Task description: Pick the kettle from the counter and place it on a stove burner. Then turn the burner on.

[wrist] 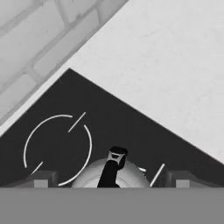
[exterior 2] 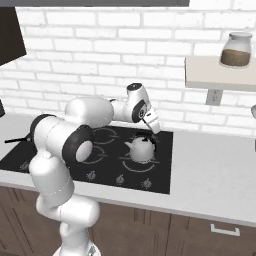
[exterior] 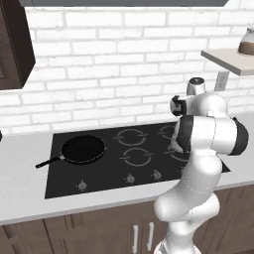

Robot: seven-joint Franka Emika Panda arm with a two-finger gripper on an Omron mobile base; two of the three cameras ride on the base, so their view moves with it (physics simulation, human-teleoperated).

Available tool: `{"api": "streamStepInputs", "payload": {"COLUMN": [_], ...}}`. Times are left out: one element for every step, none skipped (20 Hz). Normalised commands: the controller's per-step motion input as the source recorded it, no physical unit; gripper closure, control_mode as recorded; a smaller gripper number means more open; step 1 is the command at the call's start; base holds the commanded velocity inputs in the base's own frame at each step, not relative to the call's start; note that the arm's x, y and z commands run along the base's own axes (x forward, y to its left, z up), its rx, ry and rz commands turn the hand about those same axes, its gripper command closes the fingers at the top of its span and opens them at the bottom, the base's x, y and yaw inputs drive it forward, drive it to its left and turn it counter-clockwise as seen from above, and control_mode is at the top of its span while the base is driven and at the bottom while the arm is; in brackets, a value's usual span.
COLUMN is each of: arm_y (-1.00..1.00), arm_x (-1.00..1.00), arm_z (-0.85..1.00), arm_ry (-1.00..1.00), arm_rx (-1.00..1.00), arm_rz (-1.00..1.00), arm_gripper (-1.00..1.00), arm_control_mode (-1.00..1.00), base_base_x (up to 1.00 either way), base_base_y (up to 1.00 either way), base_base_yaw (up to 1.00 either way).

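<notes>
Sitting on a grey-ringed burner near the black cooktop's right edge, the small rounded white kettle rests beneath the wide-open, empty pincer.

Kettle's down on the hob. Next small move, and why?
Probably lift the hand straight up and clear. The small white dome-shaped kettle sits on a grey ring burner of the black glass cooktop, and the gripper straddles its dark handle with fingers spread. The front knobs come next.
</notes>
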Motion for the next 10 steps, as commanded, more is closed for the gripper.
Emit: {"api": "streamStepInputs", "payload": {"arm_y": [-0.15, -0.34, -0.36, -0.44, -0.49, -0.51, -0.51, -0.44, -0.32, -0.22], "arm_x": [-0.99, -1.00, -1.00, -1.00, -1.00, -1.00, -1.00, -1.00, -1.00, -1.00], "arm_z": [0.49, 0.24, 0.06, 0.01, 0.00, 0.00, 0.00, 0.00, -0.04, -0.14], "arm_ry": [-0.04, 0.00, 0.00, 0.00, 0.00, 0.00, 0.00, 0.01, 0.02, 0.02], "arm_rx": [0.00, 0.00, 0.00, 0.00, 0.00, 0.00, 0.00, 0.00, 0.00, 0.00], "arm_rz": [0.00, 0.06, 0.11, 0.15, 0.20, 0.22, 0.27, 0.34, 0.41, 0.46], "arm_gripper": [-1.00, -1.00, -1.00, -1.00, -1.00, -1.00, -1.00, -1.00, -1.00, -1.00], "arm_control_mode": [-1.00, -1.00, -1.00, -1.00, -1.00, -1.00, -1.00, -1.00, -1.00, -1.00], "base_base_x": [0.00, 0.00, 0.00, 0.00, 0.00, 0.00, 0.00, 0.00, 0.00, 0.00], "base_base_y": [0.00, 0.00, 0.00, 0.00, 0.00, 0.00, 0.00, 0.00, 0.00, 0.00], "base_base_yaw": [0.00, 0.00, 0.00, 0.00, 0.00, 0.00, 0.00, 0.00, 0.00, 0.00]}}
